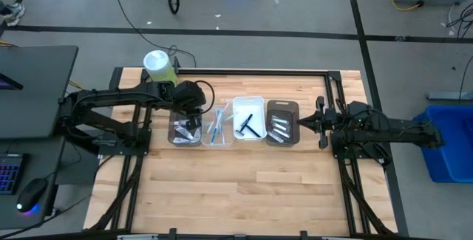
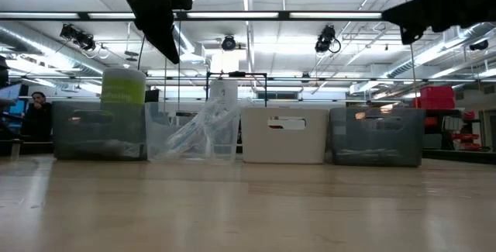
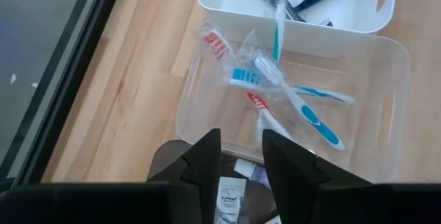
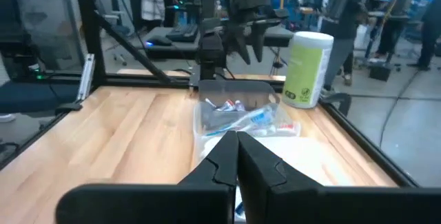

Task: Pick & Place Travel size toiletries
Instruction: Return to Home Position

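High cam: straight down, far enough out to take in the whole table [image 1: 236,188]. Low cam: tabletop height, level, side-on to the row of bins [image 2: 283,139], room behind. Left wrist cam: close, looking down into clear bin [image 3: 389,86] and white bin [image 3: 358,17]. Right wrist cam: low, looking along the row toward the canister [image 4: 308,69]. All four share the bins
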